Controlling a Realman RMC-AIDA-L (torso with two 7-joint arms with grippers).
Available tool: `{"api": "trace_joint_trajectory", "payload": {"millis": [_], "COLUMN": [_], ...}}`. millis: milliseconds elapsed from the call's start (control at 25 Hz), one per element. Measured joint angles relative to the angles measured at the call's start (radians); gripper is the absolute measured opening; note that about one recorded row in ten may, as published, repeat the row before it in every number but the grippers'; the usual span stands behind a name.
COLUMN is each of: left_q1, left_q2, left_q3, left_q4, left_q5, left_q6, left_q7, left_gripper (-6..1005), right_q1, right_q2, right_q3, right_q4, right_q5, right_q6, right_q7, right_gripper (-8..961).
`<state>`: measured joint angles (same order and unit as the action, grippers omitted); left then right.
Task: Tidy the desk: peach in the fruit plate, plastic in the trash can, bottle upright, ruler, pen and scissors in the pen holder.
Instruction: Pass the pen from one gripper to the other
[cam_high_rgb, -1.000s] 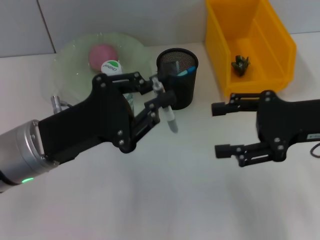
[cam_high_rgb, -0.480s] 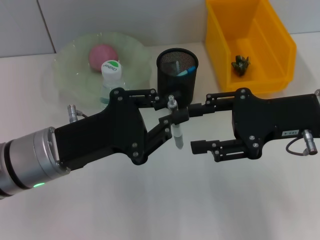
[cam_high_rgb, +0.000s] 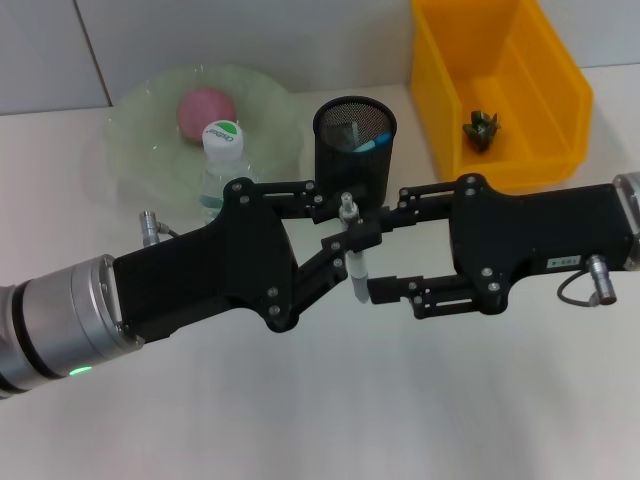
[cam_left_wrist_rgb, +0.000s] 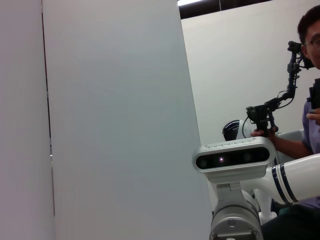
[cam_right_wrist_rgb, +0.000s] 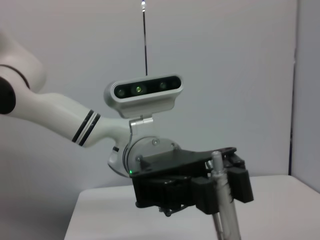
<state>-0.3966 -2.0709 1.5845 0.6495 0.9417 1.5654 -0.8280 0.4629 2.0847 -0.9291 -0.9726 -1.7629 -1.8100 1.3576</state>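
Observation:
My left gripper (cam_high_rgb: 348, 226) is shut on a white and silver pen (cam_high_rgb: 353, 262), held upright above the table in front of the black mesh pen holder (cam_high_rgb: 356, 170). The pen (cam_right_wrist_rgb: 223, 200) and the left gripper (cam_right_wrist_rgb: 200, 187) also show in the right wrist view. My right gripper (cam_high_rgb: 379, 254) is open, its fingers reaching in from the right, one at the pen's far side and one at its near side. A pink peach (cam_high_rgb: 205, 108) lies in the green plate (cam_high_rgb: 150, 150). A bottle (cam_high_rgb: 221, 140) with a green and white cap stands upright. Dark crumpled plastic (cam_high_rgb: 480, 130) lies in the yellow bin (cam_high_rgb: 556, 80).
A blue item (cam_high_rgb: 372, 143) and a grey item stick up inside the pen holder. The yellow bin stands at the back right and the plate at the back left. The left wrist view shows a wall, my right arm with its camera (cam_left_wrist_rgb: 232, 157) and a person at the right edge.
My right gripper has moved left from the right side up to the pen. My left gripper has shifted right and nearer with the pen, away from the bottle.

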Motion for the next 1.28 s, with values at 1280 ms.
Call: {"api": "trace_joint_trajectory", "payload": {"millis": [1280], "left_q1": [-0.01], "left_q2": [0.0], "left_q3": [0.002], "left_q4": [-0.01], "left_q5": [0.001], "left_q6": [0.002], "left_q7": [-0.009], "left_gripper": [222], "right_q1": [0.017], "right_q2": [-0.003], "right_q3": [-0.05], "right_q4": [-0.008], "right_q5": [0.013], "right_q6": [0.037], "right_q7": [0.04], "right_gripper": [356]}}
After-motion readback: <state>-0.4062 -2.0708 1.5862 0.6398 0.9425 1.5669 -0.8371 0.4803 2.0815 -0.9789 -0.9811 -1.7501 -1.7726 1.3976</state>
